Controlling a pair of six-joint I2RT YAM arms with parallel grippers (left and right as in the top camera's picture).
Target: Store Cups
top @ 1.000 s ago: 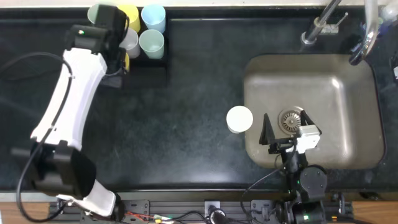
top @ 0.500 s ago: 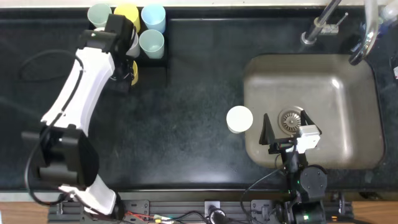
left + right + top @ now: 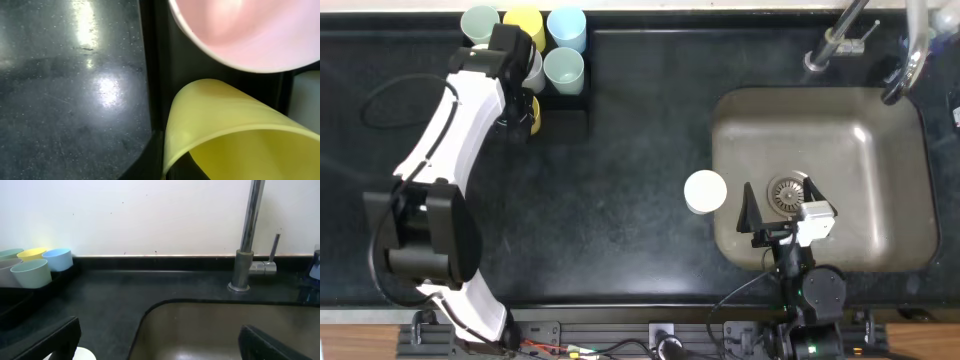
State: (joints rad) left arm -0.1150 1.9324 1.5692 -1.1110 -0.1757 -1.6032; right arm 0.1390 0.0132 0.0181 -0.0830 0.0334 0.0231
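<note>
Though the hold of the left gripper [image 3: 517,102] can't be told, yellow cup [image 3: 220,125] sits right at it; right gripper [image 3: 780,197] spread wide, white cup [image 3: 705,191] just outside one finger.

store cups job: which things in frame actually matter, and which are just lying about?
Job:
- yellow cup, close to the left wrist camera
- white cup, loose by the sink's rim
- black rack, with the blue cup and pink cup in it

Just there:
- sink
- faucet
</note>
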